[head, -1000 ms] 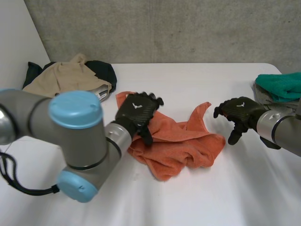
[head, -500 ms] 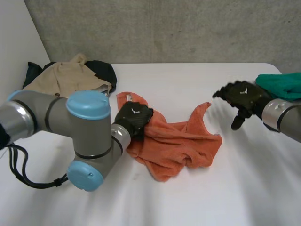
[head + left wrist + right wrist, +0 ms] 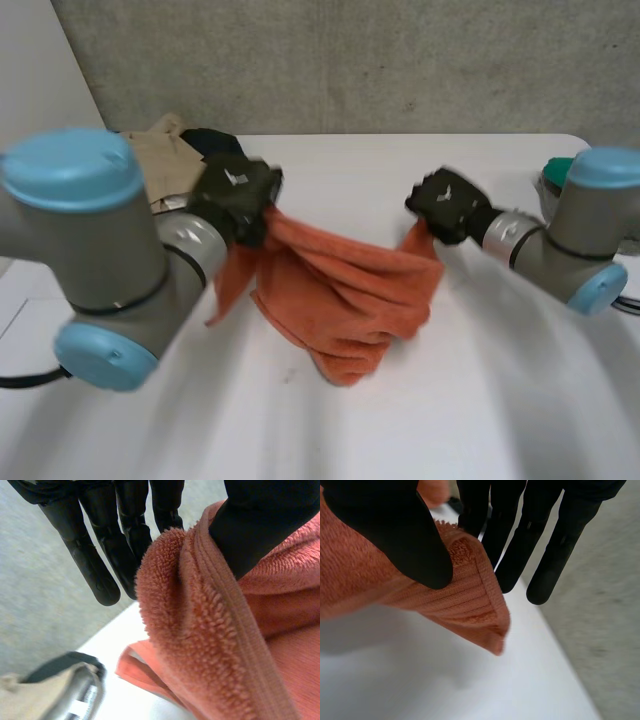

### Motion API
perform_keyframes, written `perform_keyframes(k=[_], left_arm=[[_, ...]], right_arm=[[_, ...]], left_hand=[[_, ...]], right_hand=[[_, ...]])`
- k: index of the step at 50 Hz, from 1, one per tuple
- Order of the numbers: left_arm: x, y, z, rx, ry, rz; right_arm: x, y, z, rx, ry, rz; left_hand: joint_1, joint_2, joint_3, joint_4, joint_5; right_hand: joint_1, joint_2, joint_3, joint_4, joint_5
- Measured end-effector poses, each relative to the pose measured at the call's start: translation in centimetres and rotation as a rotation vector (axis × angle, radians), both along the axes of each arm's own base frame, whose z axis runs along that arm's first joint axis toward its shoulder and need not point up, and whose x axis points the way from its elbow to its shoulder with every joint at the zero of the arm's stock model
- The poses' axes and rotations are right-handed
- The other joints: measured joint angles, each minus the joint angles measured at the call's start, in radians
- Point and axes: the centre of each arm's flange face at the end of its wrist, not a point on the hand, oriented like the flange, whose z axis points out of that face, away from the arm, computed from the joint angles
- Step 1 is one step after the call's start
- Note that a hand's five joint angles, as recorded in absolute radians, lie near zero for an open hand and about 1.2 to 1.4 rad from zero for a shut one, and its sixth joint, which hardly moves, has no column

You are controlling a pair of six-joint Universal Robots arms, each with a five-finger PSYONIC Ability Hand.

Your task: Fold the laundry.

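Observation:
An orange towel (image 3: 340, 290) hangs between my two hands above the white table (image 3: 480, 420), its lower part sagging to the tabletop. My left hand (image 3: 236, 200) is shut on the towel's left upper corner; in the left wrist view the thumb (image 3: 260, 525) presses the thick hemmed edge (image 3: 200, 625) against the straight fingers (image 3: 100, 565). My right hand (image 3: 447, 205) is shut on the right corner; in the right wrist view its thumb (image 3: 395, 535) pins the ribbed corner (image 3: 470, 600) against the fingers (image 3: 540, 540).
A pile of beige and dark clothes (image 3: 165, 150) lies at the table's back left, behind my left arm. A folded green cloth (image 3: 560, 170) sits at the right edge, behind my right arm. A concrete wall runs behind the table.
Both hands have closed on the towel's corners and hold them above the table. The right hand moved left to the right corner, and the towel now hangs loosely between them.

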Motion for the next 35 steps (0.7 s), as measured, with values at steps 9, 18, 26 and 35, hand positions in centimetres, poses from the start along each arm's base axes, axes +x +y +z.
perform_keyframes(k=[9, 18, 26, 35], left_arm=[[4.0, -1.7, 9.3, -0.241, 0.099, 0.107], [7.6, -0.4, 14.6, -0.39, 0.091, 0.186], [8.8, 0.3, 13.7, -0.331, 0.045, 0.204], [8.0, -2.0, 5.2, -0.058, -0.077, 0.141]], right_arm=[[-3.1, 0.2, 13.5, -0.213, -0.088, -0.237], [-10.2, 4.7, 24.3, -0.318, -0.1, -0.427], [-11.7, 8.0, 25.4, -0.216, -0.056, -0.461], [-9.2, 7.7, 20.0, -0.076, 0.123, -0.418]], left_hand=[[0.0, 0.0, 0.0, 0.0, 0.0], [0.002, 0.001, 0.001, 0.0, 0.0], [0.032, 0.002, 0.005, 0.0, 0.019], [0.046, 0.002, 0.005, 0.0, 0.03]], right_hand=[[0.0, 0.0, 0.007, 0.007, 0.0], [0.0, 0.0, 0.01, 0.008, 0.0], [0.0, 0.0, 0.014, 0.009, 0.0], [0.0, 0.0, 0.014, 0.009, 0.008]])
